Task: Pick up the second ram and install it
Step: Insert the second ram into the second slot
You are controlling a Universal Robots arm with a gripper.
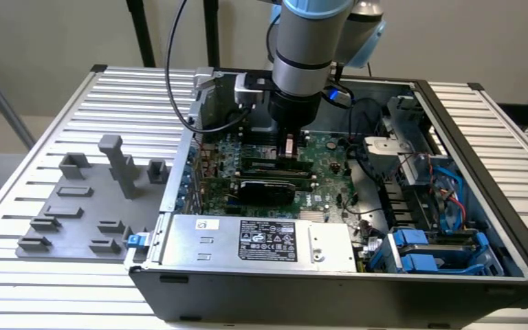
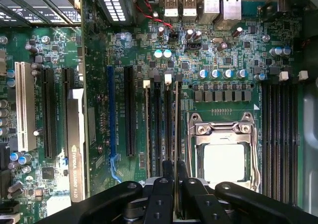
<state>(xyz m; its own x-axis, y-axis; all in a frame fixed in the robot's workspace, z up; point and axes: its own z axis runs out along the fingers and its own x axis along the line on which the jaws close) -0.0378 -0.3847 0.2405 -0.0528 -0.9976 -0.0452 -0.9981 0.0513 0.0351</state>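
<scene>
My gripper (image 1: 288,150) reaches down inside the open computer case (image 1: 337,289), just over the memory slots of the green motherboard (image 1: 324,189). In the wrist view the black fingers (image 2: 160,194) are shut on the second ram (image 2: 176,124). It shows edge-on as a thin strip running along a slot beside the processor socket (image 2: 223,154). Another thin stick (image 2: 147,129) stands in a slot two rows over, with white latches (image 2: 168,77) at the slot ends. Whether the held ram is seated I cannot tell.
A graphics card (image 2: 77,144) stands in an expansion slot to one side. The power supply (image 1: 255,237) lies at the case's near edge, and blue drive bays (image 1: 434,254) and cables sit at the exterior view's right. A grey holder plate (image 1: 80,206) rests on the slatted table.
</scene>
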